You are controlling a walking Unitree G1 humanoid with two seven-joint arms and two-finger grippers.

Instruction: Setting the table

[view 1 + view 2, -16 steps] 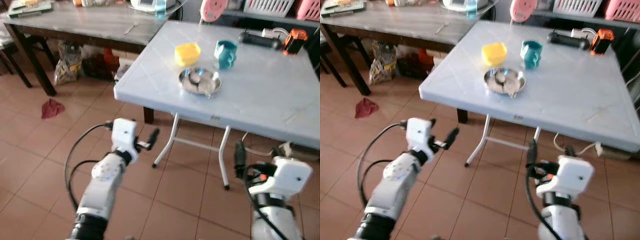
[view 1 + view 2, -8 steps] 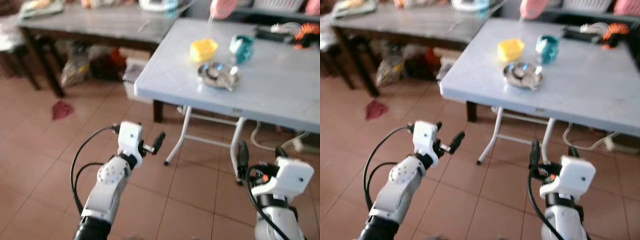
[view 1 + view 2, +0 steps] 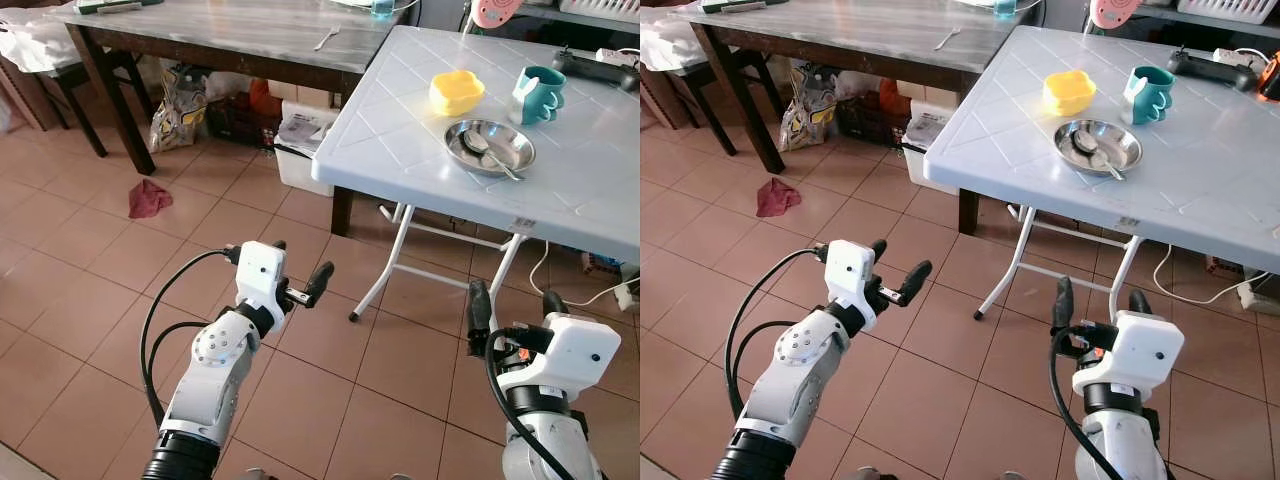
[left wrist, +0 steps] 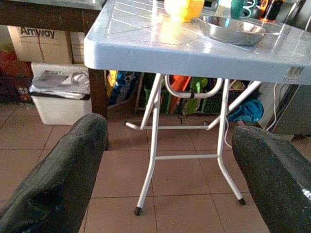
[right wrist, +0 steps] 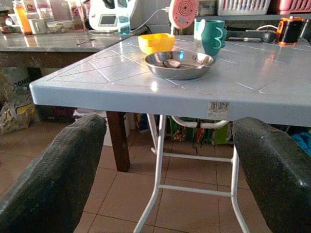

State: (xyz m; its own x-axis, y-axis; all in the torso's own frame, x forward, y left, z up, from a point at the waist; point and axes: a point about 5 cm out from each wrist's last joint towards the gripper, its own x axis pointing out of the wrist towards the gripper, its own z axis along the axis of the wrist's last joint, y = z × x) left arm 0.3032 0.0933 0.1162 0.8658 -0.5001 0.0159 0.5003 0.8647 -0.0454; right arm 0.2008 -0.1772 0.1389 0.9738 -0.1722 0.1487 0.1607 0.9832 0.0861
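Task status: early stage, judged from the current layout. The white folding table (image 3: 420, 130) carries 3 items grouped towards its near-left corner: a yellow bowl (image 3: 456, 92), a teal mug (image 3: 536, 94) and a steel plate (image 3: 489, 146) holding a spoon (image 3: 482, 150). The plate lies nearest the front edge, with the bowl and mug just behind it. Nothing is arranged as a place setting yet, so distribution of these items is judged to remain.

Left gripper (image 3: 298, 272): fingers spread apart, holding nothing, above the tiled floor (image 3: 80, 260), well short of the table's near-left corner. Right gripper (image 3: 512, 305): fingers spread apart, holding nothing, in front of the table's front edge.

Change against the frames 1.0 s ago: the whole view has shifted and sharpened, indicating camera motion. The table items keep the same arrangement. Both grippers keep the same raised, unloaded posture.
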